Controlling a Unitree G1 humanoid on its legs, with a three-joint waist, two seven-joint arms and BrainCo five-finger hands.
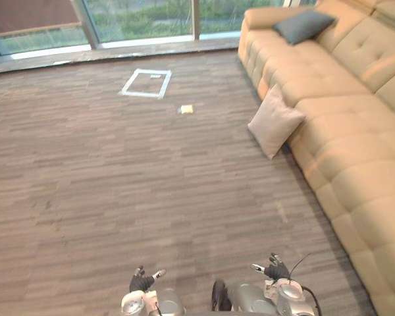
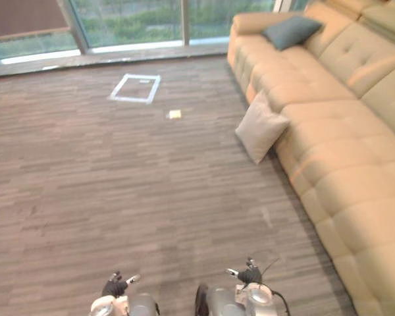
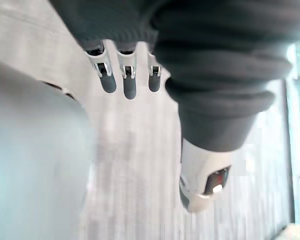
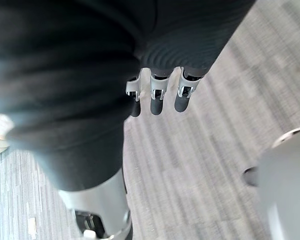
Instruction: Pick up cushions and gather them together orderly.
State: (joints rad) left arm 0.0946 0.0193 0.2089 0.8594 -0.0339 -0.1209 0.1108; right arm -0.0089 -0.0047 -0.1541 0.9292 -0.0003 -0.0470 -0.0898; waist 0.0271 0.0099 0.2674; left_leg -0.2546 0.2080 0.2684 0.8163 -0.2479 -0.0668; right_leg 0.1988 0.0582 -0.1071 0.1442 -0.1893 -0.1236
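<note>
A pale beige cushion (image 1: 274, 121) stands on the floor, leaning against the front of the tan sofa (image 1: 355, 131). A grey-blue cushion (image 1: 303, 25) lies on the sofa's seat at the far end. My left hand (image 1: 142, 282) and right hand (image 1: 274, 270) hang low at the bottom of the eye views, far from both cushions. In the wrist views the fingers (image 3: 129, 80) of the left hand and the fingers (image 4: 157, 97) of the right hand hang relaxed over bare floor, holding nothing.
A white taped square (image 1: 146, 83) marks the floor near the windows, with a small yellow object (image 1: 187, 109) beside it. Wood-look flooring stretches wide to the left of the sofa. Glass windows (image 1: 138, 20) line the far wall.
</note>
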